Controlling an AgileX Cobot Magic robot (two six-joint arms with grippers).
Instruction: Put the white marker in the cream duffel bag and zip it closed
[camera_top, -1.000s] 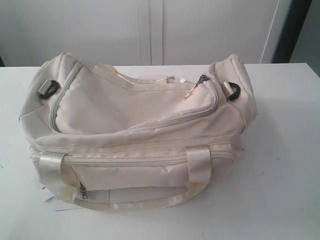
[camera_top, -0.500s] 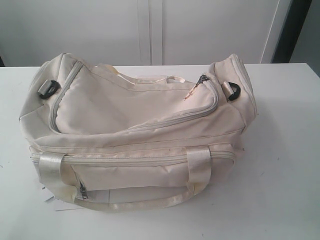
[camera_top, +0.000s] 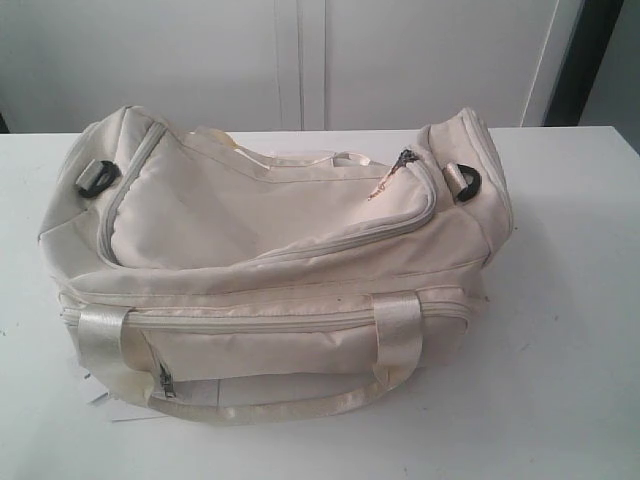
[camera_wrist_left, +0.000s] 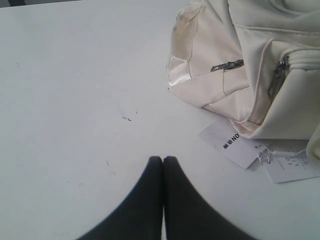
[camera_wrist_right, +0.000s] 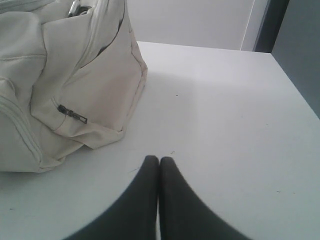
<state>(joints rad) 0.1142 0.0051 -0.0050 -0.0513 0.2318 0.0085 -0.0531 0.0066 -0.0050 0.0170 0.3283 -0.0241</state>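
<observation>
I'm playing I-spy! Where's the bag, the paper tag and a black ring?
cream duffel bag (camera_top: 250, 215), exterior view, its top panel.
paper tag (camera_wrist_left: 227, 146), left wrist view, its printed face.
black ring (camera_top: 472, 186), exterior view, the dark loop at the bag's right end.

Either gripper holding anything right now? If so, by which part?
Nothing held. The left gripper and right gripper are both shut empty, fingertips together over the table, apart from the cream duffel bag.
</observation>
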